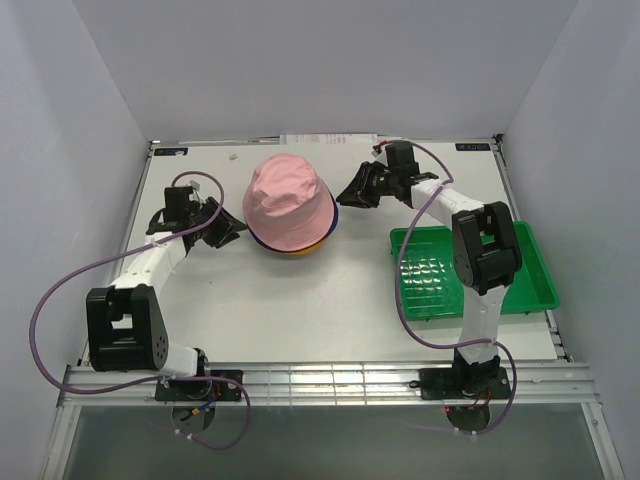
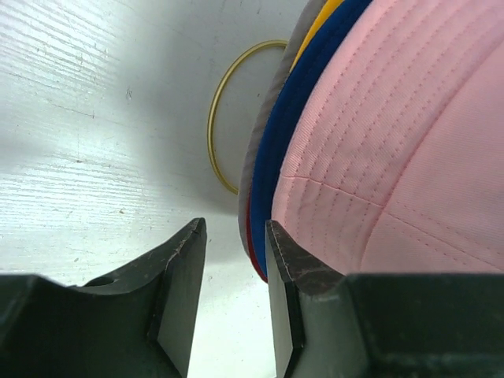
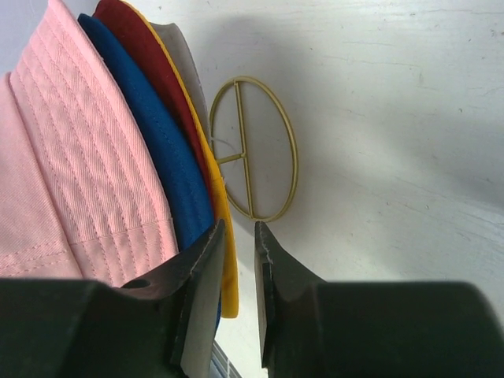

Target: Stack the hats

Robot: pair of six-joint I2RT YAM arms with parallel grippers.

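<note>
Looking down from above, a pile of hats sits mid-way across the white table, with a pink hat on top hiding most of the others. The left pincer and right pincer flank the pile at brim level, one on each side, probably so the floppy brims can be handled evenly. A green tray lies to the right, well apart from the pile. Nothing shows in its visible part, though the right arm crosses over it. From the left wrist, the jaws stand moderately apart with bare table and the edges of the lower brims showing between them, one finger just beside the pink brim. Beneath that brim run the edges of a blue hat and a grey hat, and a gold wire stand loops out underneath. From the right wrist, the jaws are narrowly parted and grip nothing, next to the brim of a yellow hat with a dark red hat layered above. The stand appears to prop the pile up, and the stacking looks nearly finished.
</note>
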